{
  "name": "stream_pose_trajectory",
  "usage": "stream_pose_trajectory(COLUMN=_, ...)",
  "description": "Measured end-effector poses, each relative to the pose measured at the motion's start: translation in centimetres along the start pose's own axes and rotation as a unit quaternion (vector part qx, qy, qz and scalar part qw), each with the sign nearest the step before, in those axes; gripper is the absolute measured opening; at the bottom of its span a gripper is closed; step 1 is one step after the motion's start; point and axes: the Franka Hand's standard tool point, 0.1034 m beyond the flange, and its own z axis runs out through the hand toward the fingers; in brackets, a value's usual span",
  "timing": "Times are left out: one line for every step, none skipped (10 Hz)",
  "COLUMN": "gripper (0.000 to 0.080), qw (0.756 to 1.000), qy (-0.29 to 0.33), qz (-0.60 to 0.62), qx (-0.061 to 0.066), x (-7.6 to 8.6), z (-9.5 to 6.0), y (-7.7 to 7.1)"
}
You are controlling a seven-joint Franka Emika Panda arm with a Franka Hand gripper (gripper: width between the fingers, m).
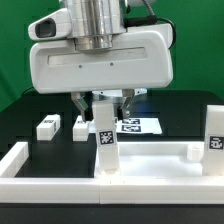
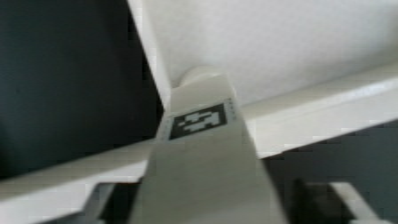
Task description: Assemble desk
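My gripper [image 1: 103, 110] is closing on a white block leg [image 1: 105, 145], upright with its tag facing the camera. The leg's lower end is down at the near left corner of the wide white desk top [image 1: 60, 168]; I cannot tell whether it touches. In the wrist view the leg [image 2: 210, 160] runs out from between my dark fingers [image 2: 118, 200], its tag toward the camera, over the desk top's rim [image 2: 329, 100]. A second leg [image 1: 213, 135] stands upright at the desk top's right end. Two loose legs [image 1: 46, 127] [image 1: 80, 127] lie on the black table behind.
The marker board [image 1: 138, 125] lies flat on the table behind my gripper. The desk top's raised rim [image 1: 18, 158] runs along its left end. The black table [image 1: 40, 105] extends to the back left.
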Motion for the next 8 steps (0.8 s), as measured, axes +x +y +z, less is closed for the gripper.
stream_pose_trajectory(gripper=0.0287, qw=1.000, qy=0.000, qz=0.030, qx=0.000, x=0.00, z=0.00, y=0.01)
stream_pose_trajectory(gripper=0.0287, qw=0.998, qy=0.000, qz=0.057, qx=0.000, x=0.01, z=0.00, y=0.02)
stream_pose_trajectory(gripper=0.0287, qw=0.996, qy=0.000, qz=0.094, qx=0.000, x=0.02, z=0.00, y=0.04)
stream_pose_trajectory(gripper=0.0287, qw=0.987, qy=0.000, qz=0.163, qx=-0.002, x=0.12, z=0.11, y=0.05)
stream_pose_trajectory(gripper=0.0287, qw=0.974, qy=-0.005, qz=0.226, qx=-0.006, x=0.29, z=0.10, y=0.06)
stream_pose_trajectory(gripper=0.0287, qw=0.961, qy=-0.008, qz=0.278, qx=-0.008, x=0.34, z=0.12, y=0.09)
stream_pose_trajectory(gripper=0.0287, qw=0.929, qy=-0.009, qz=0.370, qx=-0.006, x=0.36, z=0.12, y=0.20)
stream_pose_trajectory(gripper=0.0287, qw=0.891, qy=-0.008, qz=0.454, qx=-0.004, x=0.34, z=0.16, y=0.28)
